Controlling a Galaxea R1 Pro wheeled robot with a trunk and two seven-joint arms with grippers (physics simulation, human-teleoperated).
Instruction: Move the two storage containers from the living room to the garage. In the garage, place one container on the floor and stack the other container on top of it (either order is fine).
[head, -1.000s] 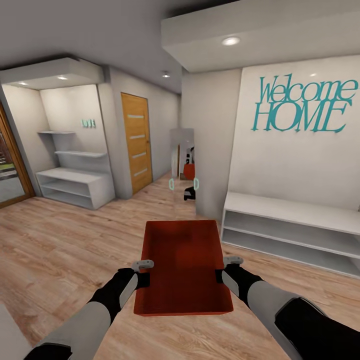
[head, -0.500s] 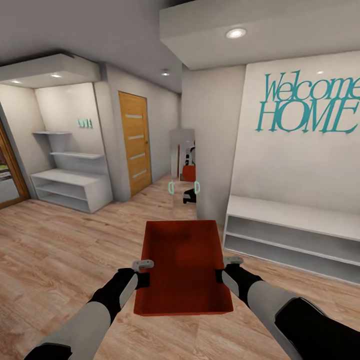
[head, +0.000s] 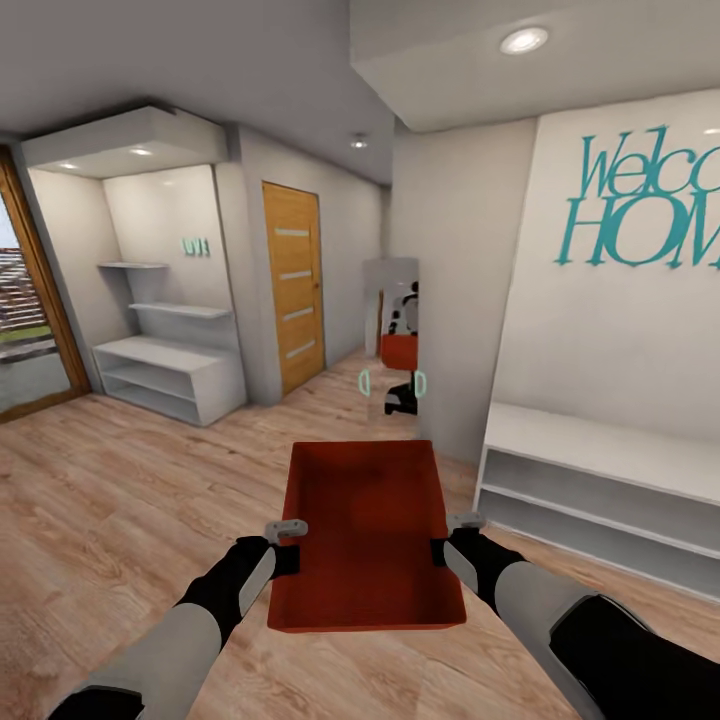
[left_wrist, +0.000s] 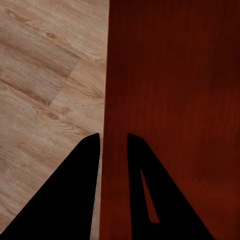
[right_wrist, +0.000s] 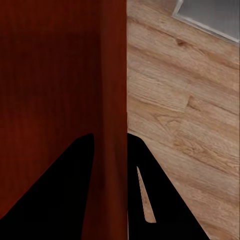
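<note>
**Container carried between both hands, hallway ahead**

Container (head: 366, 535) hangs in front of the robot, held at its two long side walls. The left hand (head: 286, 545) pinches the left wall about midway along; in the left wrist view the two dark fingers (left_wrist: 75, 200) straddle the thin red wall, one outside over the wood, one inside over the bin's bottom, closed narrowly on it. The right hand (head: 448, 540) does the same on the opposite wall, its fingers (right_wrist: 65, 195) clamped either side of the edge. Both hands sit level with each other, so the bin rides roughly flat and clear above the plank floor (head: 110, 510).

The relation that matters: the bin's long axis runs straight away from the trunk, pointing forward along the robot's heading, and it lies squarely between the two hands, neither arm nearer than the other. Any turn of the base swings its far end first.

Beyond the far rim stands a mirror (head: 392, 335) showing the robot with the red bin. A wooden door (head: 293, 285) is on the left, white shelving (head: 170, 375) further left, and a low white bench shelf (head: 600, 480) under teal lettering (head: 645, 205) on the right. This looks like transit through an entry hall; no garage concrete is in sight, so placing is, by my judgement, some way off.
</note>
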